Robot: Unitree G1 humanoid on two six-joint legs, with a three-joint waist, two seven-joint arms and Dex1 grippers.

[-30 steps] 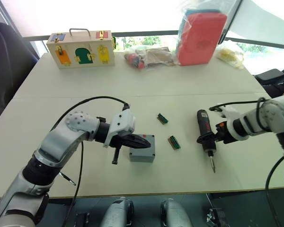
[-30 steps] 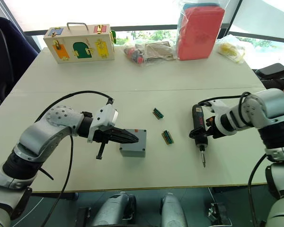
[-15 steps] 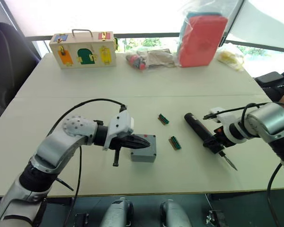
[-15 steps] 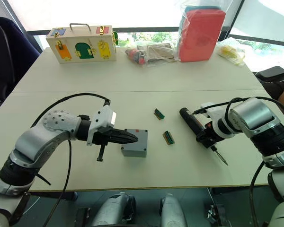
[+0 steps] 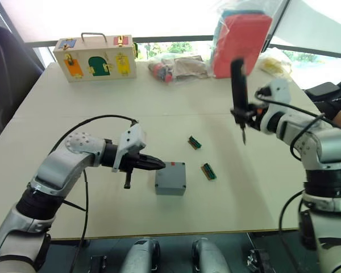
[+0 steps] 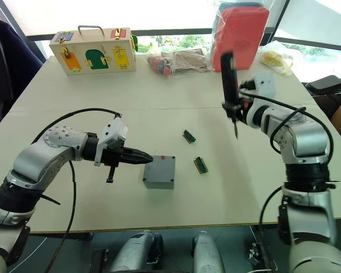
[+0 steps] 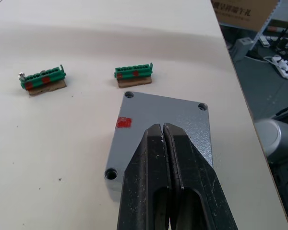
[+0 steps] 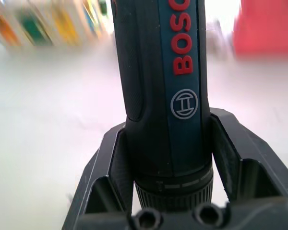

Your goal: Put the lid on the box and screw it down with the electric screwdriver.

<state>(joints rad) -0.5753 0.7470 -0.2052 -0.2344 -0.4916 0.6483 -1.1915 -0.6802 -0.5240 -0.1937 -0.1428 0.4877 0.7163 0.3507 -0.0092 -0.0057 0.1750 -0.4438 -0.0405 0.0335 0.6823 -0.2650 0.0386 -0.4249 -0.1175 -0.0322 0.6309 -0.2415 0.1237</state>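
One second changes the right side of the scene completely: the electric screwdriver, which lay low over the bench with its bit near the surface, now stands upright in the air, bit pointing down, pinched between the fingers of the right gripper near its lower collar. It hangs well above the bench and well to the right of the box, so the tool is lifted but not yet brought over any screw.

On the left, the left gripper has drawn back a little; its two fingers are pressed together with nothing between them, tips above the far left corner of the lid. The lid already sits flat on the box, red mark up, with corner holes visible in the left wrist view. Whether screws sit in those holes I cannot tell.

Two green terminal blocks lie between the box and the raised tool.

Judging from this, the lid-placing step looks done and the driving step is starting: the tool must next travel left and come down on a corner hole, with the box likely to slide if unbraced.
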